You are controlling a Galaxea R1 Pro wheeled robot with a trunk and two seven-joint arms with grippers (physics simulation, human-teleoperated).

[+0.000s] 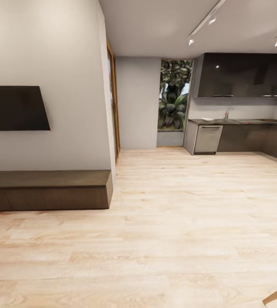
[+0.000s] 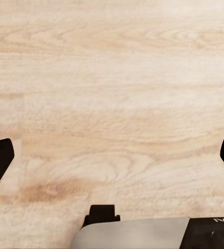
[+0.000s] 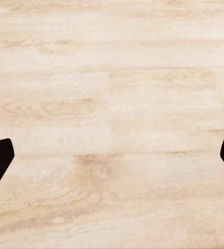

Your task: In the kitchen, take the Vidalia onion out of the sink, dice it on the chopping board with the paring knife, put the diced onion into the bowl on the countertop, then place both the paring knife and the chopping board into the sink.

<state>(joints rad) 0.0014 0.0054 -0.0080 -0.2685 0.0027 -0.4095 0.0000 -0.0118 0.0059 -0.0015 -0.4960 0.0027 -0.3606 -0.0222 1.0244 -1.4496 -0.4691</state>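
Jaws of left gripper (image 2: 112,155) and right gripper (image 3: 112,155) spread wide — empty — above floor (image 2: 112,78).

Light wood floor (image 1: 177,231) fills the lower frame. At left, a dark screen (image 1: 14,108) hangs on a pale wall (image 1: 48,51) above a low brown cabinet (image 1: 46,189). At centre back, a tall window (image 1: 174,96) shows green foliage. Track spotlights (image 1: 204,21) cross the ceiling at upper right.

I am seeing a dark screen (image 1: 14,108) hanging upper left above a low wooden bench (image 1: 46,189), with leafy plants (image 1: 174,96) showing centre-top.
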